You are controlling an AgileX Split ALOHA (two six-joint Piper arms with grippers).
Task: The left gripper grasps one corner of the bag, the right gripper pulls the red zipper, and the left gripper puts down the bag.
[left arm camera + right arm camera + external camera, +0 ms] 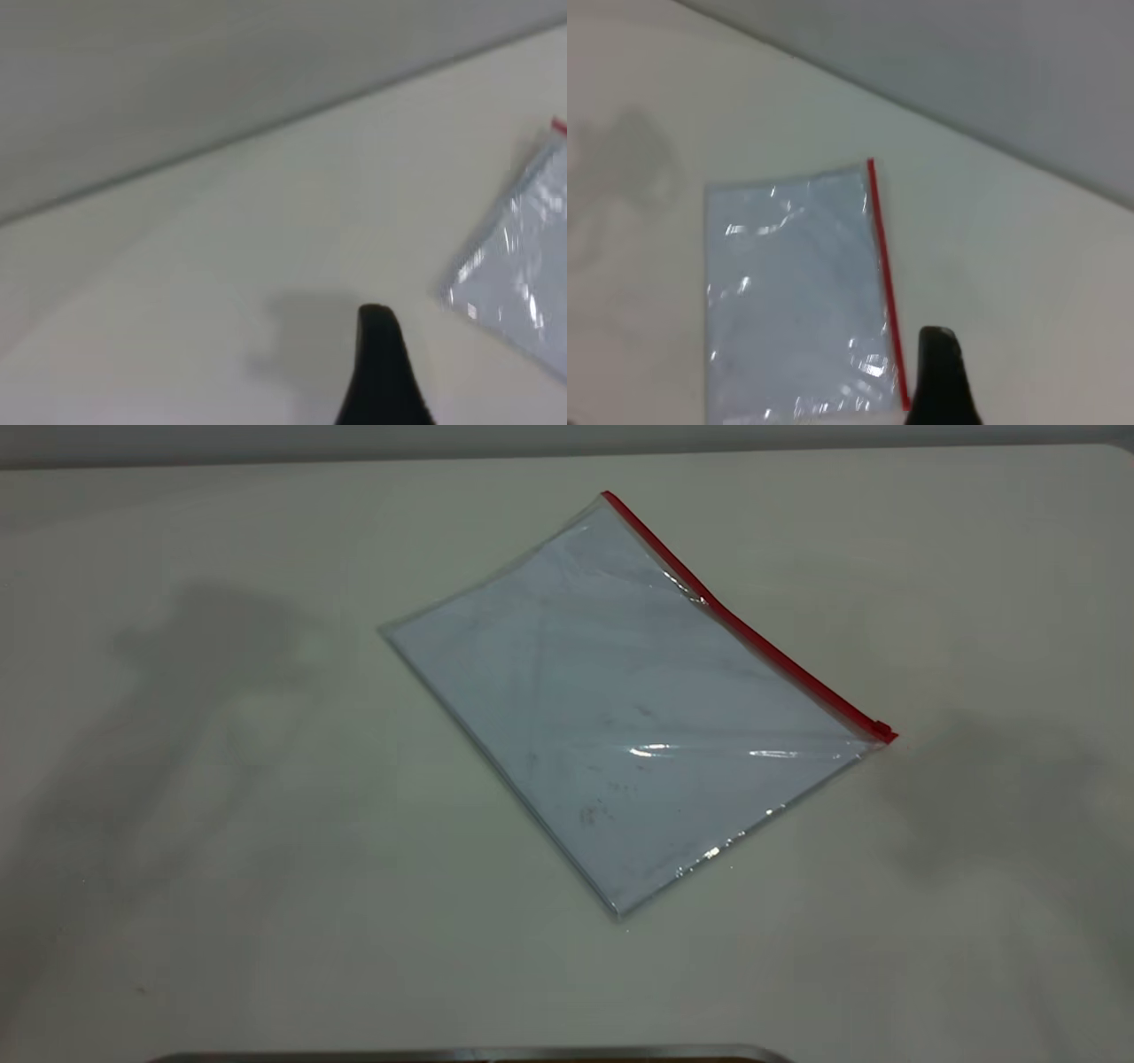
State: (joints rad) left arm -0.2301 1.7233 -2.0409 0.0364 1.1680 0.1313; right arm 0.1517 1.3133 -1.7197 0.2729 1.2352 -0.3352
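Bag point(620, 708) flat on table point(221, 824) | red zipper point(753, 633) seemingly closed | grippers open and empty

The bag point(620, 708) is clear, glossy plastic, creased and scuffed with dark specks. The zipper point(753, 633) is opaque red plastic. The table point(221, 824) is smooth and matt. Each visible gripper finger point(381, 372) looks matt black.

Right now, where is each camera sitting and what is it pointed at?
Exterior: above and outside the rig, looking down at the bag lying flat on the table; no arm shows, only shadows.
Left wrist: on the left arm, over bare table; one finger of the left gripper shows.
Right wrist: on the right arm, one finger of the right gripper beside the red zipper.
All three share the bag.
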